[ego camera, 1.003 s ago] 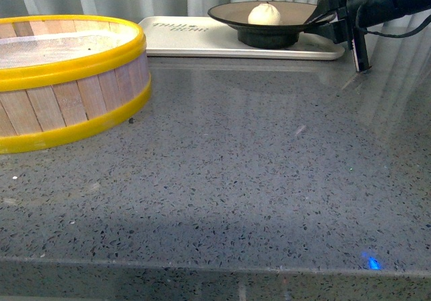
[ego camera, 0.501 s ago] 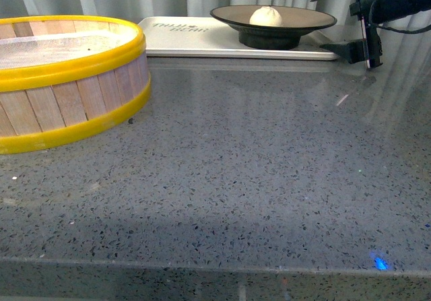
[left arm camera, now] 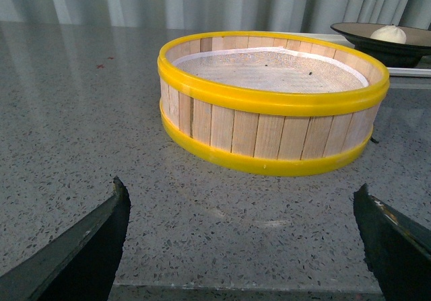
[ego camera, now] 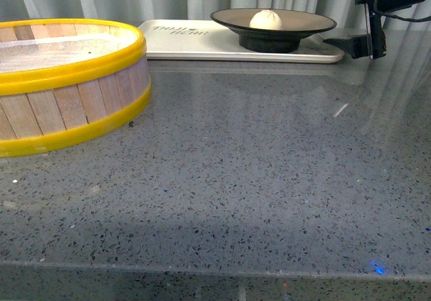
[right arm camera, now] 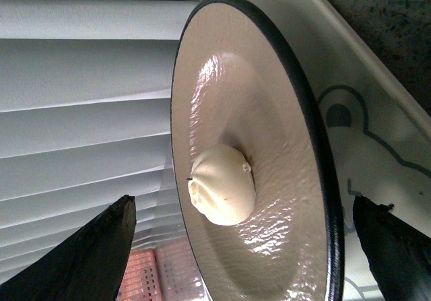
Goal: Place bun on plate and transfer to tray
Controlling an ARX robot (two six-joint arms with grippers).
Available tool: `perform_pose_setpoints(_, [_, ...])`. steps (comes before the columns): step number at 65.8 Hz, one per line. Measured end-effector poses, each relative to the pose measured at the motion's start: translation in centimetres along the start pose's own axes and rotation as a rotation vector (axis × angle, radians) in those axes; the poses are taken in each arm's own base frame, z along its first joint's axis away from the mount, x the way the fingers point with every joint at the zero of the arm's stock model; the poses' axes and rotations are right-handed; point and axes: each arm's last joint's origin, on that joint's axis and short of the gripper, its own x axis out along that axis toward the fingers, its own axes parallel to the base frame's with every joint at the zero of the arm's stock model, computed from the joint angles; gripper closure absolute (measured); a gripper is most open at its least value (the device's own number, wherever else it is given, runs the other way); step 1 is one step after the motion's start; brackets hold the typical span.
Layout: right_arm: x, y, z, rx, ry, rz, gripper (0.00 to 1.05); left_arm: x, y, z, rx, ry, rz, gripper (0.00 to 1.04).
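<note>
The off-white bun (ego camera: 266,19) sits in the middle of the black-rimmed plate (ego camera: 306,25). The plate stands on the right part of the cream tray (ego camera: 182,38) at the back of the table. My right gripper (ego camera: 326,11) is open just right of the plate, one finger above rim height and one low beside the tray's corner, touching nothing. In the right wrist view the bun (right arm camera: 222,193), the plate (right arm camera: 269,99) and the tray (right arm camera: 377,132) fill the frame between the open gripper's (right arm camera: 242,200) fingers. My left gripper (left arm camera: 240,188) is open and empty over bare table.
A yellow-rimmed wooden steamer basket (ego camera: 67,79) stands at the left, empty; in the left wrist view the basket (left arm camera: 269,106) lies ahead of the left gripper. Grey speckled tabletop (ego camera: 256,166) stretches to the front edge. Curtains hang behind the tray.
My right gripper has let go of the plate's rim, opened wider and drawn back to the right and up. The plate with the bun stays on the tray.
</note>
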Motion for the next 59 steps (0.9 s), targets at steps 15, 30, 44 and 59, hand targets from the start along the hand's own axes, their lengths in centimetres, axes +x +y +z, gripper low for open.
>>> perform_pose_setpoints(15, [-2.9, -0.5, -0.4, 0.02, -0.055, 0.003, 0.08, 0.0, 0.0, 0.0, 0.0, 0.0, 0.0, 0.07])
perform_pose_setpoints(30, [-11.6, -2.4, -1.5, -0.101, -0.26, -0.044, 0.08, 0.0, 0.0, 0.0, 0.0, 0.0, 0.0, 0.07])
perform_pose_setpoints(44, [-24.3, -6.6, -5.3, -0.393, -0.577, -0.248, 0.08, 0.0, 0.0, 0.0, 0.0, 0.0, 0.0, 0.07])
perform_pose_setpoints(59, [-33.3, -11.7, -11.6, -0.741, -0.775, -0.468, 0.08, 0.0, 0.0, 0.0, 0.0, -0.001, 0.0, 0.07])
